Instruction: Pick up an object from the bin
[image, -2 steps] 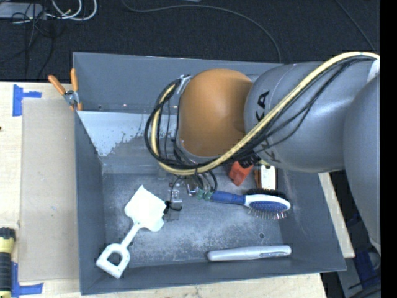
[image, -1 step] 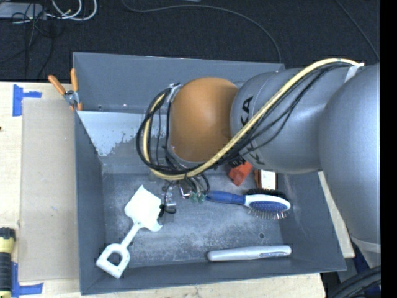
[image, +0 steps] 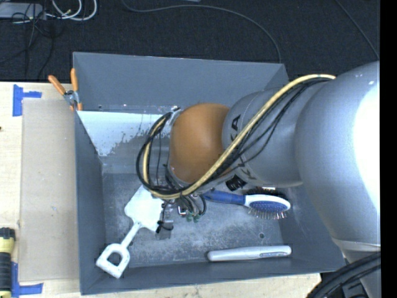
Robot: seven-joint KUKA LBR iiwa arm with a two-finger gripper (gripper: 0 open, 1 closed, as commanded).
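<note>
One white toy shovel [image: 131, 233] at the lower left of the bin [image: 87, 185], blade just beside the end effector [image: 165, 222] toward the camera view's left, long handle running down-left to the corner; end effector open or closed, holding anything or not, impossible to tell.

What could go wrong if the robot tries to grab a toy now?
The gripper sits at the scoop edge of the white shovel, so the shovel might slip away or tip by its long handle. The blue brush lies close beside the arm, which could bump it when moving.
</note>
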